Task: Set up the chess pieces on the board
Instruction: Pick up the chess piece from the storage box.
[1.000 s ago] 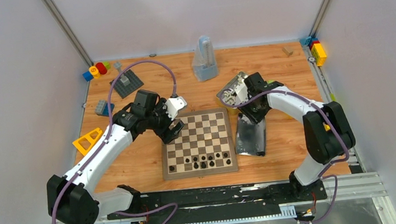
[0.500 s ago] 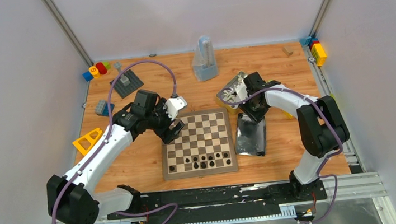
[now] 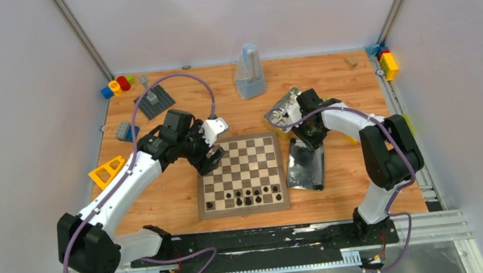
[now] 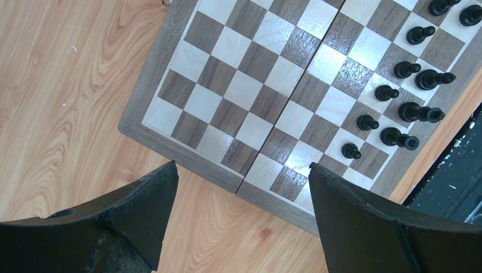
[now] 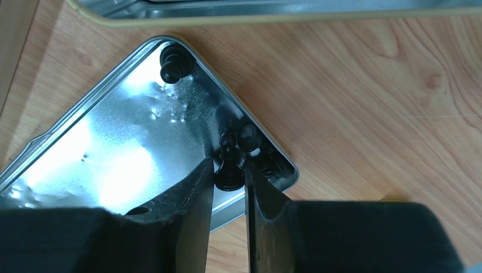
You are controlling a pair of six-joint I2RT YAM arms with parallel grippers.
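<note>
The chessboard (image 3: 240,171) lies mid-table, with several black chess pieces (image 3: 245,194) on its two near rows; they also show in the left wrist view (image 4: 401,105). My left gripper (image 3: 212,159) is open and empty over the board's (image 4: 244,85) far-left edge (image 4: 241,170). My right gripper (image 3: 308,144) is down in a shiny tin (image 5: 113,148) and shut on a black chess piece (image 5: 229,170). More black pieces (image 5: 250,139) crowd that corner, and one lies apart (image 5: 172,60). Cream pieces sit in a second tin (image 3: 282,111).
The shiny tin (image 3: 305,167) lies right of the board. At the back are a clear bag (image 3: 249,74), a grey studded plate (image 3: 154,102) and toy blocks (image 3: 117,85). A yellow triangle (image 3: 107,171) is at the left, more blocks (image 3: 387,61) at the far right.
My right arm has shifted slightly left, its gripper staying down at the tin. My left arm has not moved.
</note>
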